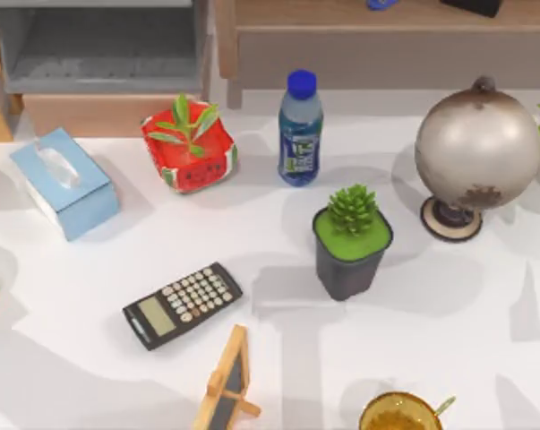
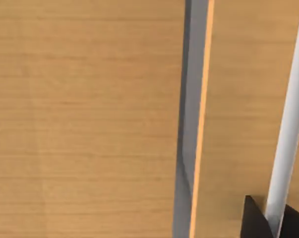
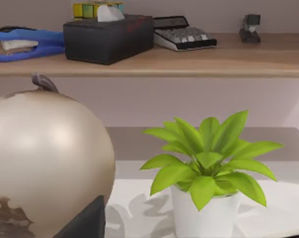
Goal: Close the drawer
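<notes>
The drawer (image 1: 95,67) stands open at the far left of the top view, its orange-brown wood only partly in view at the picture's edge, beside a fixed grey shelf compartment. Closing it should mean a push on its front away toward the far side. The left arm looks the nearer one: its wrist view is pressed close to wooden panels with a grey gap (image 2: 189,124) between them and a pale bar (image 2: 290,114) running alongside (possibly the drawer's handle, though I cannot tell), and a dark end effector tip (image 2: 256,220) sits beside that bar. Whether the left end effector is wide or narrow I cannot tell. The right arm seems idle at the right, its wrist view looking past the globe (image 3: 45,163) and a potted plant (image 3: 209,168) toward a shelf (image 3: 149,62); its state too I cannot tell.
</notes>
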`<move>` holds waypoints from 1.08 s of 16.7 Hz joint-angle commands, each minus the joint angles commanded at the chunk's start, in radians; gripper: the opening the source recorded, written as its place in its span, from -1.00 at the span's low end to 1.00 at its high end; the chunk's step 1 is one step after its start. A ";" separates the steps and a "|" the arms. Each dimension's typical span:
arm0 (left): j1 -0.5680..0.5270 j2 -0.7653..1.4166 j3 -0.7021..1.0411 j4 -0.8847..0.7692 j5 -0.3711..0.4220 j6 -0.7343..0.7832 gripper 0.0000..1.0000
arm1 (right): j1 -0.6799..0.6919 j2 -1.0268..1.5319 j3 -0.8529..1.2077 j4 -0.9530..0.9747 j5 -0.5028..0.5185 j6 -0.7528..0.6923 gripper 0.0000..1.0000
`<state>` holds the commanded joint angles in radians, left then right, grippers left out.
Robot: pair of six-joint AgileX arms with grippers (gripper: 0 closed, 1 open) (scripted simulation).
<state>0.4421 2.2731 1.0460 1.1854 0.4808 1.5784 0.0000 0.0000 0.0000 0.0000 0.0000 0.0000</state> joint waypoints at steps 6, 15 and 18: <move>-0.048 0.087 0.206 -0.109 -0.051 -0.007 -1.00 | 0.000 0.000 0.000 0.000 0.000 0.000 1.00; -0.049 0.088 0.208 -0.110 -0.051 -0.008 -0.25 | 0.000 0.000 0.000 0.000 0.000 0.000 1.00; -0.049 0.088 0.208 -0.110 -0.051 -0.008 0.21 | 0.000 0.000 0.000 0.000 0.000 0.000 1.00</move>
<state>0.3935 2.3611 1.2537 1.0751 0.4294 1.5708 0.0000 0.0000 0.0000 0.0000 0.0000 0.0000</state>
